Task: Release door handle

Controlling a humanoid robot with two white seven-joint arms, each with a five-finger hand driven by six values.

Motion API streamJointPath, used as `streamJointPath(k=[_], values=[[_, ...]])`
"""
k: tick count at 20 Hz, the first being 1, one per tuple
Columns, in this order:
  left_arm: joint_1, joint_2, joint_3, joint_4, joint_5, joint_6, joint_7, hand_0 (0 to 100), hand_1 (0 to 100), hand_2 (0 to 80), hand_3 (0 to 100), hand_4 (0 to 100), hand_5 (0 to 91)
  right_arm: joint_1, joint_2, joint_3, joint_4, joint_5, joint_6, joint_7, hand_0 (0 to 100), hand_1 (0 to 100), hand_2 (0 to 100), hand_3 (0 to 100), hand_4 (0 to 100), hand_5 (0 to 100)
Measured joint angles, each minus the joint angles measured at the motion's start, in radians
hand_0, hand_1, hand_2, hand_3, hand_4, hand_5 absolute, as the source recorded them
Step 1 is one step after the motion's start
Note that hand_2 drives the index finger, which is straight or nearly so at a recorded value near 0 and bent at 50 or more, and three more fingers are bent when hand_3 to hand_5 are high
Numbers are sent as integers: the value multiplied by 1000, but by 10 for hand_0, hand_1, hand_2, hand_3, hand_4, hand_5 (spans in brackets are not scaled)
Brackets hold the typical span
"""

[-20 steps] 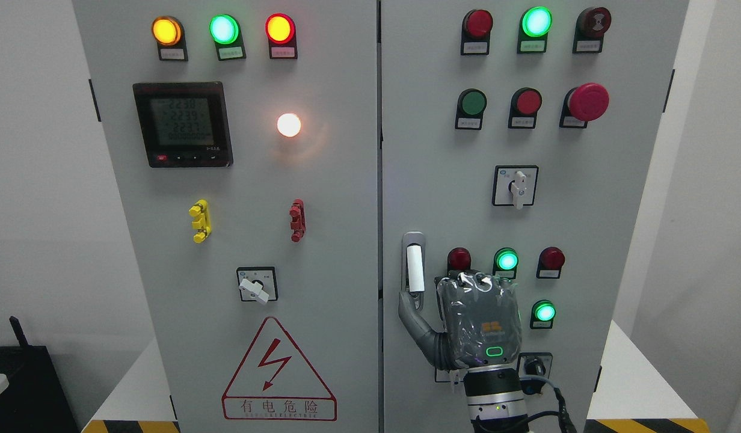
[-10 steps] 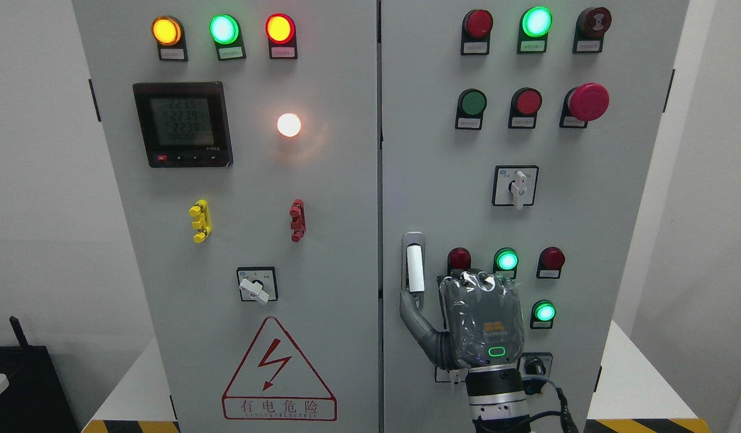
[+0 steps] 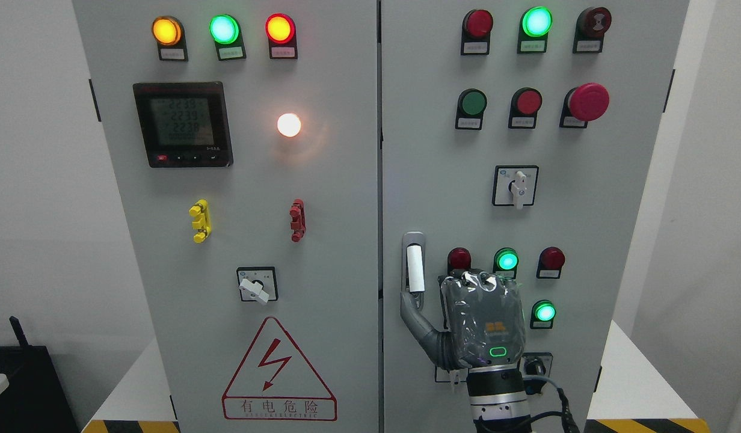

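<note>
The door handle (image 3: 414, 268) is a white lever in a grey frame on the right cabinet door (image 3: 442, 180), just right of the centre seam. My right hand (image 3: 480, 316), grey under a clear cover, rises from the bottom edge right of the middle and sits to the right of the handle and a little below it. Its back faces me. The fingers (image 3: 480, 280) curl toward the panel around nothing, and the thumb (image 3: 411, 308) sticks out left with its tip just under the handle's lower end. The left arm does not show.
Lit lamps (image 3: 506, 261) and a green button (image 3: 545, 312) sit close around the hand, with a rotary switch (image 3: 516, 186) above. The left door (image 3: 238, 198) carries a meter (image 3: 183, 124), another switch (image 3: 256, 285) and a warning triangle (image 3: 278, 373). Both doors look closed.
My right hand has hardly moved. The handle and the doors have not moved.
</note>
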State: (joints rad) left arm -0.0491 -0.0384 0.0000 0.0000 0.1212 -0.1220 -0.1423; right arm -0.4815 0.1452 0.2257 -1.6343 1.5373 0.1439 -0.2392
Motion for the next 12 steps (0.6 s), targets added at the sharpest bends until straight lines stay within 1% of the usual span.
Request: streamJointPath(k=[12], values=[[0,0,0,0,0,0,0,120,389,0,0,0,0,2,2,-2,-1,0,9,-1,380,102,1000,1000,1000,977]])
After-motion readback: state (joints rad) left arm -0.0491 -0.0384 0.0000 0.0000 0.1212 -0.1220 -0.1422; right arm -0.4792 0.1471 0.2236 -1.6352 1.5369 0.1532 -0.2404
